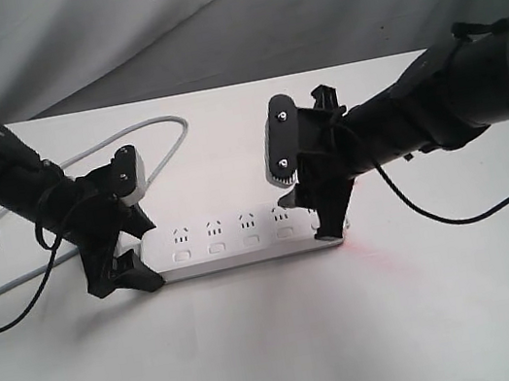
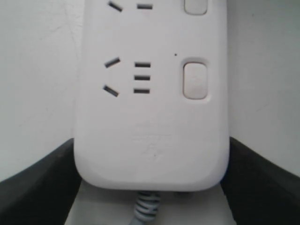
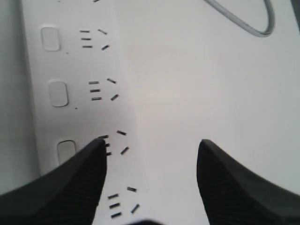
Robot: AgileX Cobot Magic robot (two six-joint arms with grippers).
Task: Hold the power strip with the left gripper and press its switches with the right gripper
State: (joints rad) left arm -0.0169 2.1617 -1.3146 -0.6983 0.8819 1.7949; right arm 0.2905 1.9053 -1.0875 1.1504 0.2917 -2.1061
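The white power strip lies flat on the table, its row of switches along the near side. My left gripper is shut on the strip's left, corded end. In the left wrist view its jaws press both sides of the power strip, beside the last switch. My right gripper hovers open over the strip's right end and hides the fifth switch. In the right wrist view, one fingertip of the right gripper lies over the socket slots next to a switch. The other fingertip is over bare table.
The grey cord loops off the strip's left end toward the table's back left and trails over the left edge; the cord also shows in the right wrist view. A faint red glow lies on the table by the strip's right end.
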